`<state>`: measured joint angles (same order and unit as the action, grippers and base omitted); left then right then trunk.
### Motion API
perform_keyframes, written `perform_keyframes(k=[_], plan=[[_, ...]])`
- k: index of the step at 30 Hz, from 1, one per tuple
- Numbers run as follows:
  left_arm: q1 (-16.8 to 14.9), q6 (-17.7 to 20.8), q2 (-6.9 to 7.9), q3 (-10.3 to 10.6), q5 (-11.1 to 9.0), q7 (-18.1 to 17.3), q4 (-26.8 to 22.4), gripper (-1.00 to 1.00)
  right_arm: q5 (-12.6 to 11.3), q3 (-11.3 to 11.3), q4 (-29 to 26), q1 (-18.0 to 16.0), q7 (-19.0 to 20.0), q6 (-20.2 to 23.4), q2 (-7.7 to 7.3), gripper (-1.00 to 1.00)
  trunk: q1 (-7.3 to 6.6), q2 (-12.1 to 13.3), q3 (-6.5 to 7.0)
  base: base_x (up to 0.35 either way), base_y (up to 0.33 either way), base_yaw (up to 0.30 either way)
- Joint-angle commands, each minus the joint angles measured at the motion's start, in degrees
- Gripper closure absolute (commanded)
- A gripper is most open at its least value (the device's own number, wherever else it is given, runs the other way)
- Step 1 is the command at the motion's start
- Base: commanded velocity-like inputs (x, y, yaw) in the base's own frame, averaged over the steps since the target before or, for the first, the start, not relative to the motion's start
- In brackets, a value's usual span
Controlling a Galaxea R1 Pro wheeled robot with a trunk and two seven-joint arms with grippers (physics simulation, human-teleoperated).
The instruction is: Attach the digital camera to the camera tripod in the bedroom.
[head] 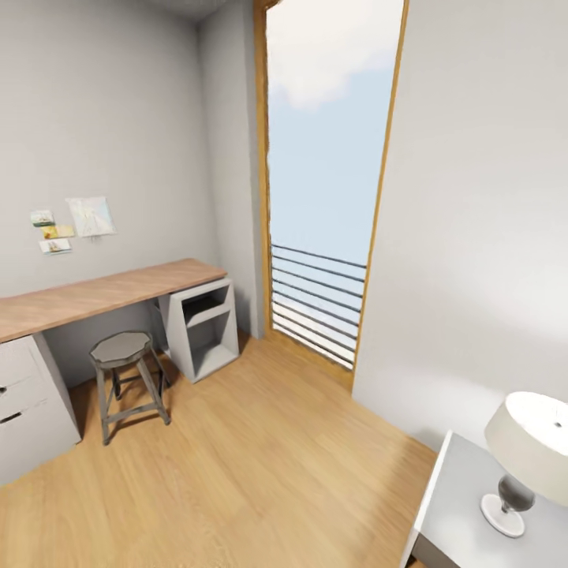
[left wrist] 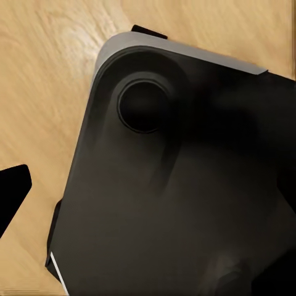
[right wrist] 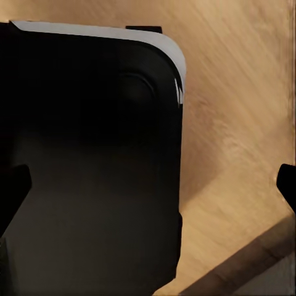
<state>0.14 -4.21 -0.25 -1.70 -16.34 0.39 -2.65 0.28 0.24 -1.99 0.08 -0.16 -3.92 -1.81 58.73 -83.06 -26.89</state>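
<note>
The digital camera and the camera tripod are out of view. The head view looks into the bedroom: pale grey walls, light wood plank floor (head: 260, 465) and a wood-topped grey desk (head: 102, 293) along the left wall. In the left wrist view my left gripper (left wrist: 148, 197) hangs over my own black base (left wrist: 172, 185), with one black fingertip (left wrist: 12, 197) at the frame's edge. In the right wrist view my right gripper (right wrist: 148, 188) is open, fingertips (right wrist: 287, 185) far apart, with nothing between them.
A grey stool (head: 122, 351) stands before the desk, beside an open cubby unit (head: 207, 327) and white drawers (head: 24, 402). A tall window with a railing (head: 315, 300) fills the far wall. A nightstand (head: 465, 489) with a lamp (head: 525, 457) sits at the lower right.
</note>
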Motion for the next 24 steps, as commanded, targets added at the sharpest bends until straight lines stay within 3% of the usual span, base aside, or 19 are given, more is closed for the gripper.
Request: perform_keyframes(k=[1,9,24], plan=[[0.0,-0.1,-0.02,-0.1,-0.2,0.0,-0.1,-1.0,0.0,0.0,0.0,0.0,0.0,-0.1,-0.01,-1.0,0.0,0.0,-0.04,0.0,-0.278,0.27],[0.0,-0.1,-0.02,-0.1,-0.2,0.0,-0.1,-1.0,0.0,0.0,0.0,0.0,0.0,-0.1,-0.03,-1.0,0.0,0.0,-0.04,0.0,-0.227,0.27],[0.0,-0.1,0.0,-0.1,-0.2,0.0,-0.1,-1.0,0.0,-0.1,0.0,0.0,0.0,-0.1,-0.04,-1.0,0.0,0.0,-0.04,0.0,-0.027,0.27]])
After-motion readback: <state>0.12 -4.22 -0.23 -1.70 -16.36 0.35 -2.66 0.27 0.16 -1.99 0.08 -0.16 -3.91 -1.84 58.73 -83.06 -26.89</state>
